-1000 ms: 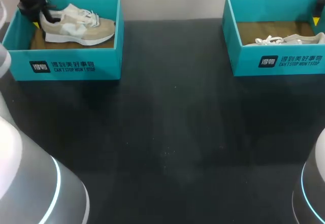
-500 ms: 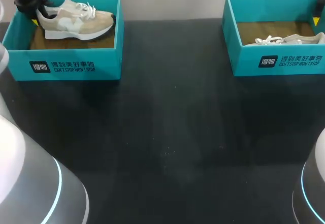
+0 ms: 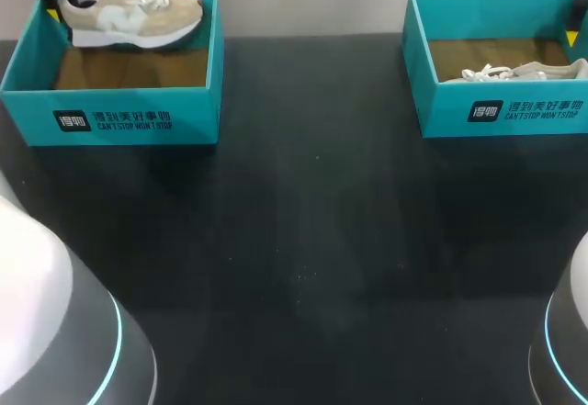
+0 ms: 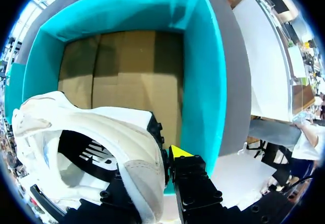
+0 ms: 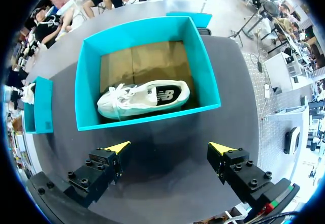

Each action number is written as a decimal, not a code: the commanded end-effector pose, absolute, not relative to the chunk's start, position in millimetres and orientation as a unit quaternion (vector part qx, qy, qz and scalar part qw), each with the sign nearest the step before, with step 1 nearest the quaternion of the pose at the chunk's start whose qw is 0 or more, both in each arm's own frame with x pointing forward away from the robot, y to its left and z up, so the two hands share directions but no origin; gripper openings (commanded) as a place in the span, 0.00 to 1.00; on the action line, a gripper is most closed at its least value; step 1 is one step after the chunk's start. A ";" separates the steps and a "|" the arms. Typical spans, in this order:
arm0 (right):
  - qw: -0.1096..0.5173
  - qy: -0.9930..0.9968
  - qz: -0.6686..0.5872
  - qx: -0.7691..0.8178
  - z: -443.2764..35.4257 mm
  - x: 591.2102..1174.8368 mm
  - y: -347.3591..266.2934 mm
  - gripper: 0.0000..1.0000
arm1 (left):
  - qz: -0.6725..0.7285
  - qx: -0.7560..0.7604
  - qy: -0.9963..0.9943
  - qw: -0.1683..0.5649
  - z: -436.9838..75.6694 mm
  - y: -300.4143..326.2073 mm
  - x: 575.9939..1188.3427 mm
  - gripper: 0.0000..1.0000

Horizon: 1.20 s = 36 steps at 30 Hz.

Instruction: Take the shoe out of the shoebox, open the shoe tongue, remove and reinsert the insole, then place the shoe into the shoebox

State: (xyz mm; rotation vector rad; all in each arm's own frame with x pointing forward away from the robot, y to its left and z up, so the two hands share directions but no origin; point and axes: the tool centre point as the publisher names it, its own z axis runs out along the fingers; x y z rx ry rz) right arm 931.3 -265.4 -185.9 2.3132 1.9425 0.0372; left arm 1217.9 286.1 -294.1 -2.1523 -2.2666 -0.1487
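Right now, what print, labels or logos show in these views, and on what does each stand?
Left shoebox, front wall: black logo block with two lines of print, not transcribed here.
Right shoebox, front wall: the same print.
White shoe inside it: dark logo on its side.
Beige shoe: pale side emblem, no letters legible.

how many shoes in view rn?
2. A beige shoe is held by its heel in the left hand, above the left shoebox. A white shoe lies in the right shoebox. Nothing else seems hidden.
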 end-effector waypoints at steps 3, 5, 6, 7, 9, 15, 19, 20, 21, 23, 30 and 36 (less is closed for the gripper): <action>0.060 0.642 0.013 0.764 -185.9 930.9 -265.4 1.00 | -0.070 -0.683 -0.727 -0.008 -231.7 283.1 1177.6 0.00; 0.060 0.642 0.013 0.764 -185.9 930.9 -265.4 1.00 | -0.079 -0.678 -0.730 -0.009 -214.1 282.5 1167.3 0.00; 0.060 0.642 0.013 0.764 -185.9 930.9 -265.4 1.00 | -0.077 -0.677 -0.732 -0.009 -206.3 282.3 1162.7 0.00; 0.060 0.642 0.013 0.764 -185.9 930.9 -265.4 1.00 | -0.086 -0.673 -0.734 -0.010 -199.5 281.6 1157.9 0.00; 0.060 0.642 0.013 0.764 -185.9 930.9 -265.4 1.00 | -0.089 -0.672 -0.735 -0.011 -185.0 281.2 1147.8 0.00; 0.060 0.642 0.013 0.764 -185.9 930.9 -265.4 1.00 | -0.104 -0.665 -0.739 -0.018 -146.4 281.1 1110.2 0.00; 0.060 0.642 0.013 0.764 -185.9 930.9 -265.4 1.00 | -0.112 -0.658 -0.744 -0.017 -128.9 280.6 1088.6 0.00; 0.060 0.642 0.013 0.764 -185.9 930.9 -265.4 1.00 | -0.114 -0.657 -0.745 -0.017 -125.2 280.4 1083.0 0.00; 0.060 0.642 0.013 0.764 -185.9 930.9 -265.4 1.00 | -0.115 -0.657 -0.745 -0.016 -121.4 280.2 1077.5 0.00; 0.060 0.642 0.013 0.764 -185.9 930.9 -265.4 1.00 | -0.121 -0.652 -0.748 -0.014 -114.7 279.5 1066.0 0.00; 0.060 0.642 0.013 0.764 -185.9 930.9 -265.4 1.00 | -0.132 -0.646 -0.751 -0.012 -94.2 268.7 1025.6 0.00; 0.060 0.642 0.013 0.764 -185.9 930.9 -265.4 1.00 | -0.133 -0.646 -0.751 -0.023 -82.8 253.5 981.6 0.00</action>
